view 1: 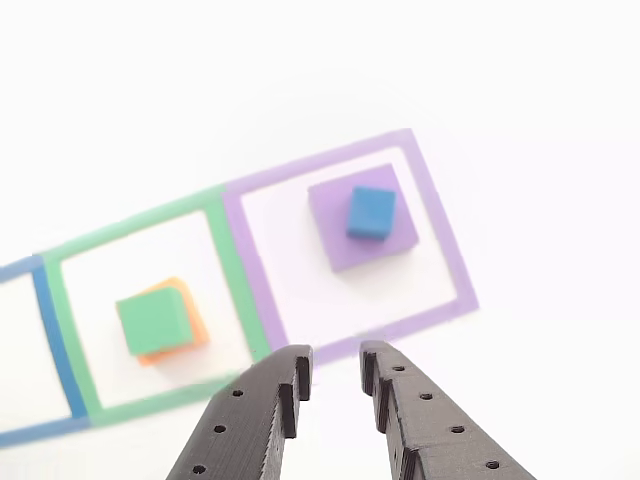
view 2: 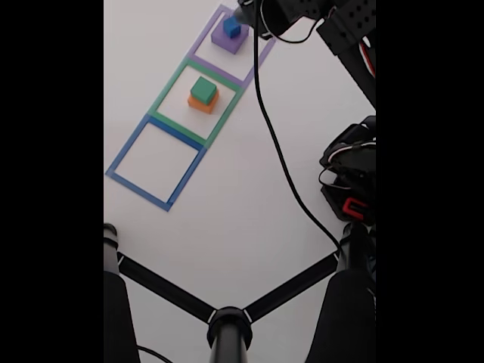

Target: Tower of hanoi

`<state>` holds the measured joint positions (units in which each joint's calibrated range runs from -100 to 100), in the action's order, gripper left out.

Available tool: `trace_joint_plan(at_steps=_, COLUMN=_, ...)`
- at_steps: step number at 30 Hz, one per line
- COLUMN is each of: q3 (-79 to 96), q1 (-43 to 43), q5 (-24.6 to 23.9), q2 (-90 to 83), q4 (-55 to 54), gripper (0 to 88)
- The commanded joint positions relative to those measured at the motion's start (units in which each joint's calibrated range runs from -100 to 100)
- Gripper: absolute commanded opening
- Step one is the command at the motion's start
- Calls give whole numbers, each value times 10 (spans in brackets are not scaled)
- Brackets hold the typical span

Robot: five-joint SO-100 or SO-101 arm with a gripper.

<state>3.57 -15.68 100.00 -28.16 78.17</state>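
The small blue block (view 1: 371, 212) lies on the purple block (view 1: 362, 225) inside the purple outline (view 1: 441, 222). In the green outline (view 1: 130, 229) the green block (view 1: 153, 322) rests on the orange block (view 1: 196, 325), whose edge peeks out beside it. My gripper (view 1: 335, 362) is open with nothing between its black fingers (view 1: 262, 420), hovering near the front edge of the purple outline. The fixed view shows the blue block (view 2: 231, 29) on purple (view 2: 227, 41), green (view 2: 203, 89) on orange (view 2: 203, 103), and the arm (view 2: 302, 15) reaching in beside the purple stack.
A blue outline (view 2: 127, 146) with bare white table inside it lies at the near end of the row. A black cable (view 2: 274, 144) trails over the table to the arm's base (view 2: 352, 181). Black stand legs (view 2: 227, 325) cross the bottom of the fixed view.
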Motion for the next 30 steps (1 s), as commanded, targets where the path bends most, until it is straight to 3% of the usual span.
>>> trace_joint_plan(at_steps=1, q3=-246, q1=-17, q5=0, q2=43, q4=175, gripper=11)
trace_joint_plan(at_steps=6, q3=-331, q1=-21, q5=0, q2=68, q4=216, gripper=12)
trace_joint_plan(at_steps=15, q3=-250, q1=-33, q5=0, q2=49, q4=179, gripper=26)
trace_joint_plan(at_steps=23, q3=118, q1=-54, q5=0, q2=-54, q4=-126, gripper=36)
trace_joint_plan(at_steps=30, q3=395, q1=-60, q5=0, q2=-73, q4=-465, gripper=221)
